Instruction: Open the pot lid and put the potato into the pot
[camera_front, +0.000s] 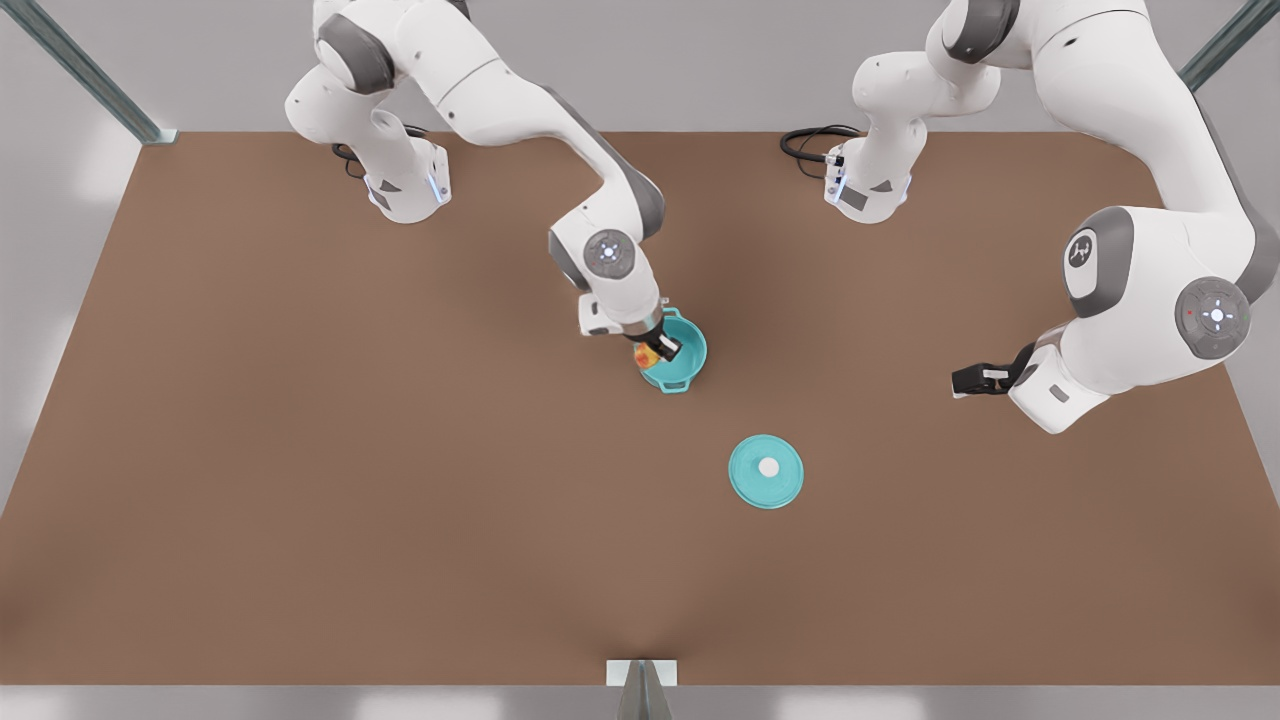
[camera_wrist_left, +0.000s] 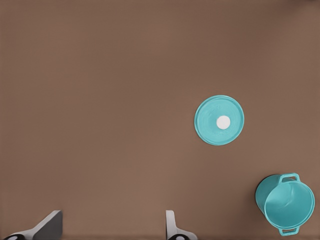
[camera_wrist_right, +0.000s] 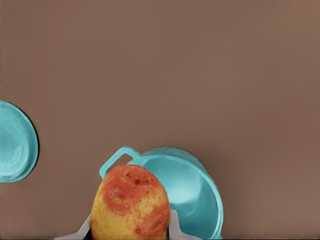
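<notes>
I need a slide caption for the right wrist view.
Right claw holds the potato above the open pot.

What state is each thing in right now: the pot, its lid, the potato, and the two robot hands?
pot: upright, open, lid off.
pot lid: flat on the table, knob up, apart from the pot.
potato: held above the pot's rim.
right gripper: jaws shut on the potato.
left gripper: jaws open, empty, waiting aside.

potato (camera_wrist_right: 131, 204) cut off by frame edge, pot (camera_wrist_right: 187, 192) partly hidden behind it
</notes>
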